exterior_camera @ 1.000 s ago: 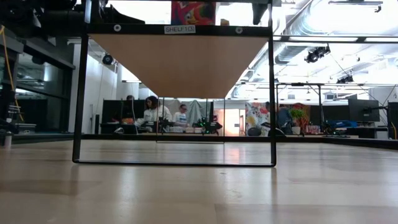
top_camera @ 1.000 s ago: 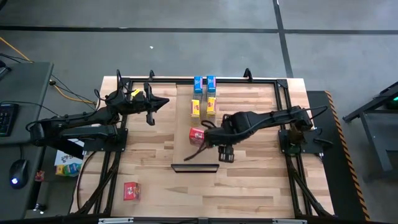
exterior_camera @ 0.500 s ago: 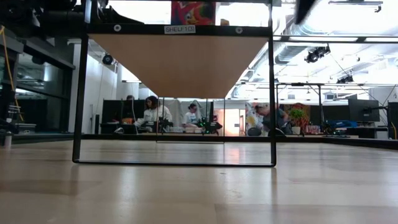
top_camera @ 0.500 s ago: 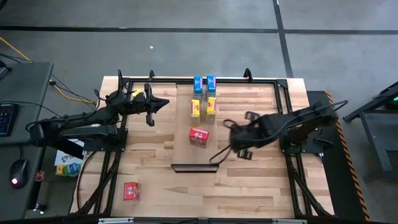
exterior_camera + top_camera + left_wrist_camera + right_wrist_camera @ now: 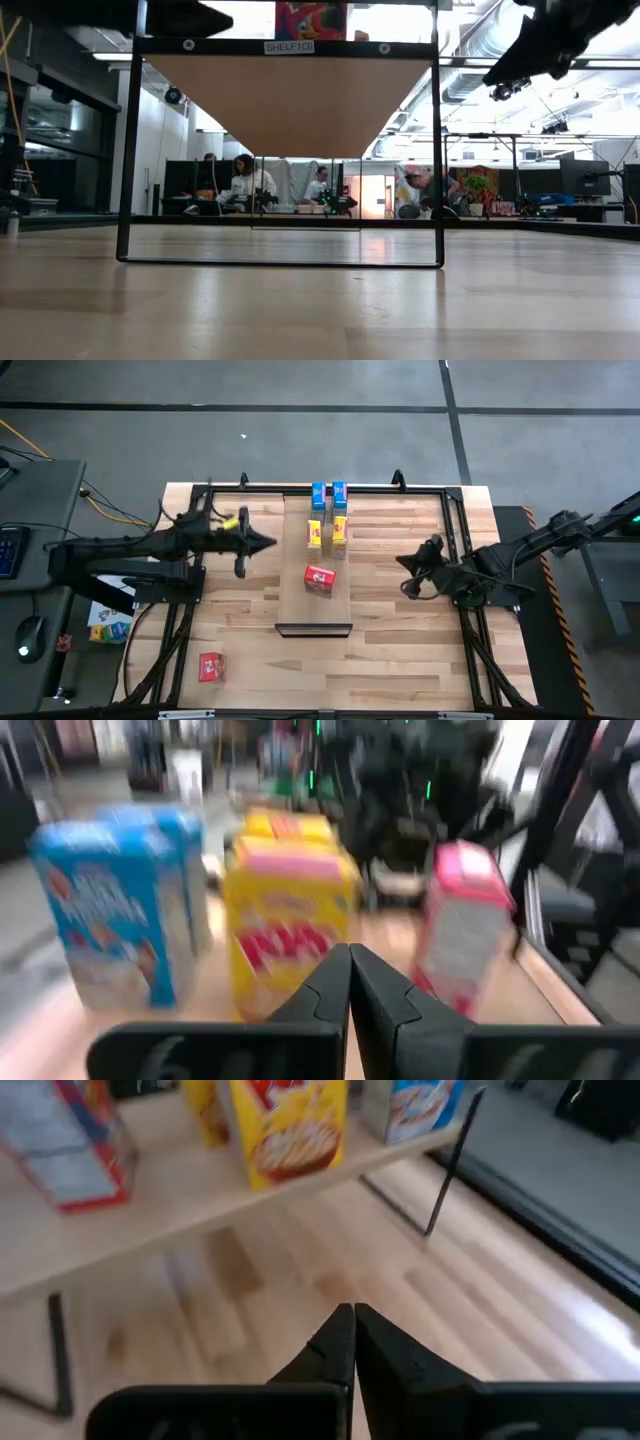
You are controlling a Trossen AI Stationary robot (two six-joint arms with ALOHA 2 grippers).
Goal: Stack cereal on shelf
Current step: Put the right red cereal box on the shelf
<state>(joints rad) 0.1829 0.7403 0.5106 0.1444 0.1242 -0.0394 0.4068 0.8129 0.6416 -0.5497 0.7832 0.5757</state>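
Note:
The shelf is a pale plank on a dark frame at the table's middle. On it stand two blue cereal boxes at the far end, two yellow ones nearer, and one red box near the middle. A second red box lies on the table at the near left. My left gripper is shut, left of the shelf, pointing at the boxes. My right gripper is shut, right of the shelf and above the tabletop, holding nothing.
A dark frame rail runs round the far and side edges of the striped tabletop. Both arms' bases stand at the table's left and right edges. The shelf's dark lip faces the near edge. People sit in the room beyond.
My right gripper has drawn back from the red box on the shelf toward the table's right edge, turning as it went, and its fingers have shut on nothing. The red box stays standing on the shelf. My left gripper has swung slightly toward the near edge.

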